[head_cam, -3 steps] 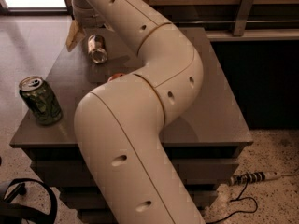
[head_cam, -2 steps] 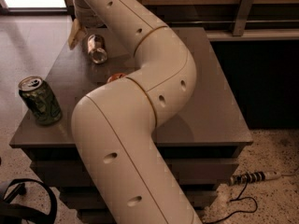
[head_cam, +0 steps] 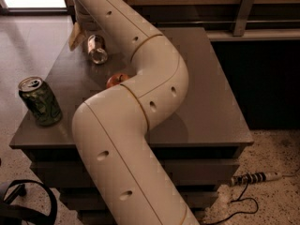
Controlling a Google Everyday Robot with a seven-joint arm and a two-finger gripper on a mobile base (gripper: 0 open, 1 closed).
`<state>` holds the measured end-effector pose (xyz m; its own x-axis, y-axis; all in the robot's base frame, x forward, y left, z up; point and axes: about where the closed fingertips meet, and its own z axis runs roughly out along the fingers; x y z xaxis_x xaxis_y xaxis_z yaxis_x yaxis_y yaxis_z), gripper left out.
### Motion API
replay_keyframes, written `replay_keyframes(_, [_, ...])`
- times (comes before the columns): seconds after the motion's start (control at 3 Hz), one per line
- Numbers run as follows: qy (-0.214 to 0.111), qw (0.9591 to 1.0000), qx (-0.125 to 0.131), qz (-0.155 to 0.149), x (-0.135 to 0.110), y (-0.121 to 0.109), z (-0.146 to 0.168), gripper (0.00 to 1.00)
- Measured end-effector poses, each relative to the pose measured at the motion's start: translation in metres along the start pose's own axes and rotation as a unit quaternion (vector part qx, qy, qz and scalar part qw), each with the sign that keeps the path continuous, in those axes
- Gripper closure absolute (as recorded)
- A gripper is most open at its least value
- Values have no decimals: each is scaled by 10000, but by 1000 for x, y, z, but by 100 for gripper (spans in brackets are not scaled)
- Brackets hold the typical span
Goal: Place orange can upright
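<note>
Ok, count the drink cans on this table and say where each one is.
2. The green can stands upright near the front-left corner of the table. The orange can is tilted at the far left, beside the gripper. The arm may hide more.

Likely an office or lab: grey table (head_cam: 220, 102), speckled terrazzo floor (head_cam: 276, 153), power strip (head_cam: 255, 178).

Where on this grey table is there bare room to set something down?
Widest: the grey table's right half, between the cream robot arm and the right edge. Smaller: between the green patterned can and the lying orange-brown metal can. Crowded: far-left corner, where the gripper sits by that can, red apple nearby.
</note>
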<state>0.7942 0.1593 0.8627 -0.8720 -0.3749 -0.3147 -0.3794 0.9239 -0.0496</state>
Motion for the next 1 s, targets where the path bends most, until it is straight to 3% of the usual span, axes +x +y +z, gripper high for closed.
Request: replay_keyframes(1.0, [186, 9996, -191, -23, 5, 9, 22, 0])
